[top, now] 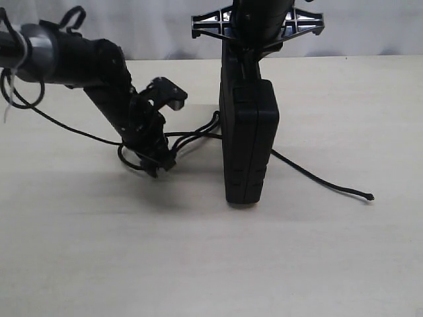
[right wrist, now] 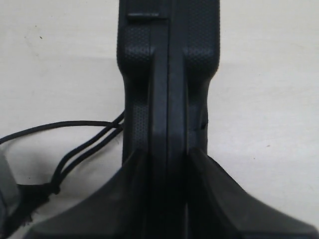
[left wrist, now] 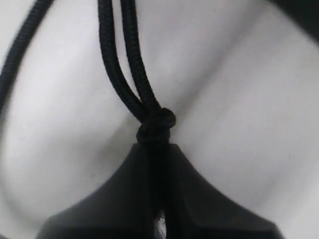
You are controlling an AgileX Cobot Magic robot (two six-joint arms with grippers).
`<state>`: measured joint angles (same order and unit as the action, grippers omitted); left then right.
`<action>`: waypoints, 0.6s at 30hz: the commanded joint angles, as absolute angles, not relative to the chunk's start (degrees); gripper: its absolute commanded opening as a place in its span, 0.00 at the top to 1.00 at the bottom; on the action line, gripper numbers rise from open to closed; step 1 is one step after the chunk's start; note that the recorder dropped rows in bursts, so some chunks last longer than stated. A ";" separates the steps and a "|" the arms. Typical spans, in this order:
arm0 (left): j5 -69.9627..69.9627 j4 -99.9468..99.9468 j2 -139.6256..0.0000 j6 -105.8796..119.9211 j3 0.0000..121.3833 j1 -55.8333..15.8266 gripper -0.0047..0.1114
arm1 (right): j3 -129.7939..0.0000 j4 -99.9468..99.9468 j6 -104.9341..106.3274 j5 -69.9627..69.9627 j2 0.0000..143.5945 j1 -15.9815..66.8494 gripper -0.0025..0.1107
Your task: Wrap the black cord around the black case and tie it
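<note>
Black matte plastic: black case (top: 250,142), stood upright on one narrow edge near the middle of the tabletop (top: 198,264).

Holder: right end effector (right wrist: 168,169), reaching down from above, jaws clamped on the narrow part at the top of the case and steadying it.

Black braided string: black cord (top: 317,178). Two strands run from the left side of the case to a knot (left wrist: 157,124). The free tail leaves the right side of the case and lies loose on the tabletop, ending in a knotted tip (top: 369,196). Whether the cord passes behind or under the case cannot be told.

Holder: left end effector (top: 158,164), low over the tabletop to the left of the case, jaws drawn narrow and pinching the cord just beneath the knot.

Step in hand, as judged: an early wrap, with the cord freshly gripped, no full turn visible and no tie made.

Next move calls for: carrying the pinched section around the case under light tension while the right end effector keeps the case upright. The tail must stay within reach for tying.
</note>
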<state>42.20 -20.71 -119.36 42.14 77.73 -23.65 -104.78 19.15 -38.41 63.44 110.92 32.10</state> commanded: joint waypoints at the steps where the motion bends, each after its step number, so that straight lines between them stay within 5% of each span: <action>1: 45.19 -20.20 -114.81 43.47 78.01 -20.86 0.96 | -105.24 19.82 -38.23 62.77 110.34 31.97 0.94; 10: 48.89 -22.07 -110.75 50.85 78.01 -17.17 0.96 | -105.24 19.82 -38.23 62.77 110.34 31.97 0.94; 18: 54.89 -43.76 -107.00 70.92 78.01 -10.96 0.96 | -105.24 19.82 -38.23 62.77 110.34 31.97 0.94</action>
